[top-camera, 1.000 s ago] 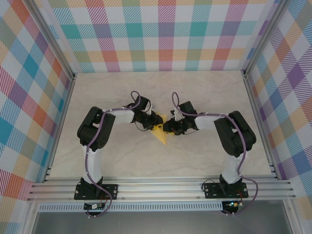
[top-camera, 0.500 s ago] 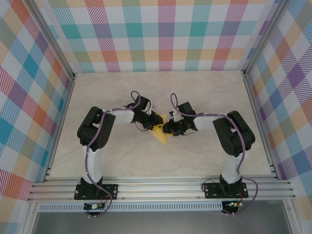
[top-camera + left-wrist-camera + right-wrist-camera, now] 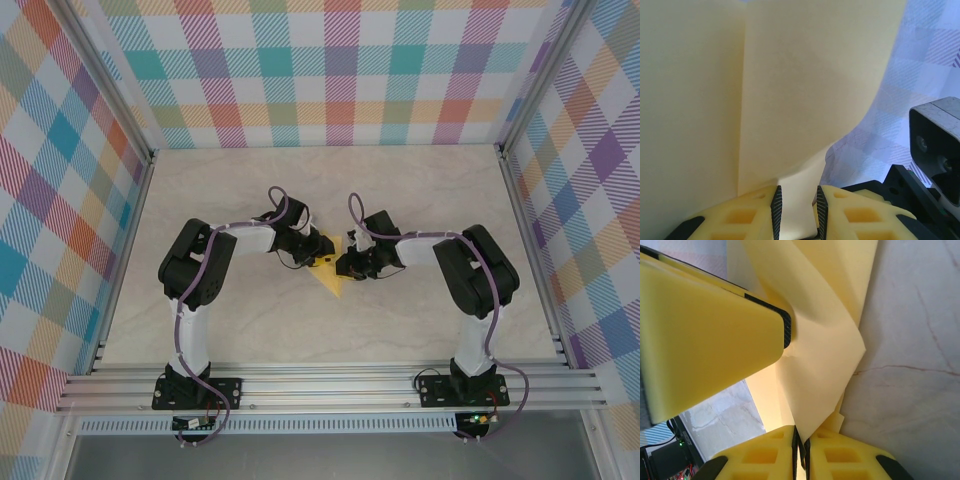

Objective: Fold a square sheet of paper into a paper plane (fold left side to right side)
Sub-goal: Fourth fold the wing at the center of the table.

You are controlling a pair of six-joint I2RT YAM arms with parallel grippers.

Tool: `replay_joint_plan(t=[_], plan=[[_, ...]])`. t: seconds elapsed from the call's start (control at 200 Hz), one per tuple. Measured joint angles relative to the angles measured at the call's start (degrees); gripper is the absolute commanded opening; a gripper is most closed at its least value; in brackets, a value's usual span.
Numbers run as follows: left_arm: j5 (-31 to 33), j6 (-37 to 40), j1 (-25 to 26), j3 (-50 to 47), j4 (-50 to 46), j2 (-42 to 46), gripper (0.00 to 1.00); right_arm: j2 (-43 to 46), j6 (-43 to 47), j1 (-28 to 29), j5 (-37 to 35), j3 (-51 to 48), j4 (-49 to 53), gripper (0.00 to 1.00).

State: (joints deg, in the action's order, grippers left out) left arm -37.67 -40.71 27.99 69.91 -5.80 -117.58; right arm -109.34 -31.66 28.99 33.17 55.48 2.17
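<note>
Looking down on the marble-patterned tabletop [image 3: 250, 330], I see the sheet of paper [image 3: 332, 278] near its middle, between the two arms. It shows as a small yellow wedge whose sharp tip points toward the arm bases. The left gripper [image 3: 320, 250] meets it from the left at its far edge, and the right gripper [image 3: 346, 266] meets it from the right. The paper is plain pale yellow, thin and unmarked. From the left wrist the paper [image 3: 805, 90] stands up like a curtain before the camera, with one straight crease running down it. Past its curved free edge on the right, the plaid wall [image 3: 935, 40] shows. A strip of paper runs down through the gap between the left gripper's [image 3: 797, 205] fingers [image 3: 747, 217], which stand a little apart; I cannot tell whether they press on it. From the right wrist the paper [image 3: 825, 365] lies in several buckled, overlapping layers, with a pointed corner jutting over the tabletop [image 3: 910, 390]. The right gripper's [image 3: 801, 440] fingers [image 3: 765, 457] are clenched on a lower fold of it, almost touching each other. The left gripper's broad yellow finger [image 3: 710, 335] comes in from the upper left, its dark tip touching the paper.
</note>
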Motion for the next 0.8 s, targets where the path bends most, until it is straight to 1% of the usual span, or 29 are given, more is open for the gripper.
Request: replay_joint_plan(t=[0.195, 0.385, 0.45, 0.56, 0.64, 0.71, 0.8], plan=[[0.0, 0.0, 0.0, 0.0, 0.0, 0.0, 0.27, -0.74, 0.79, 0.0, 0.11, 1.42, 2.1, 0.12], [-0.22, 0.24, 0.0, 0.09, -0.35, 0.33, 0.3, -0.87, 1.49, 0.07, -0.24, 1.92, 3.3, 0.11], [0.0, 0.7, -0.2, 0.39, -1.75, 0.57, 0.32, -0.87, 1.88, 0.17, -0.42, 1.95, 3.45, 0.08], [0.5, 1.44, -0.55, 0.55, -3.78, 1.22, 0.35, -0.87, 2.25, 0.28, -0.81, 1.97, 3.54, 0.08], [0.96, 2.29, -1.18, 0.55, -6.36, 3.52, 0.36, -0.87, 2.54, 0.37, -1.07, 1.97, 3.69, 0.08], [1.31, 2.82, -1.97, 0.55, -7.32, 6.45, 0.35, -0.87, 2.56, 0.37, -1.14, 1.99, 3.72, 0.07], [1.09, 2.89, -2.45, 0.52, -7.5, 9.62, 0.29, -0.96, 2.58, 0.37, -1.16, 2.1, 3.89, 0.07]])
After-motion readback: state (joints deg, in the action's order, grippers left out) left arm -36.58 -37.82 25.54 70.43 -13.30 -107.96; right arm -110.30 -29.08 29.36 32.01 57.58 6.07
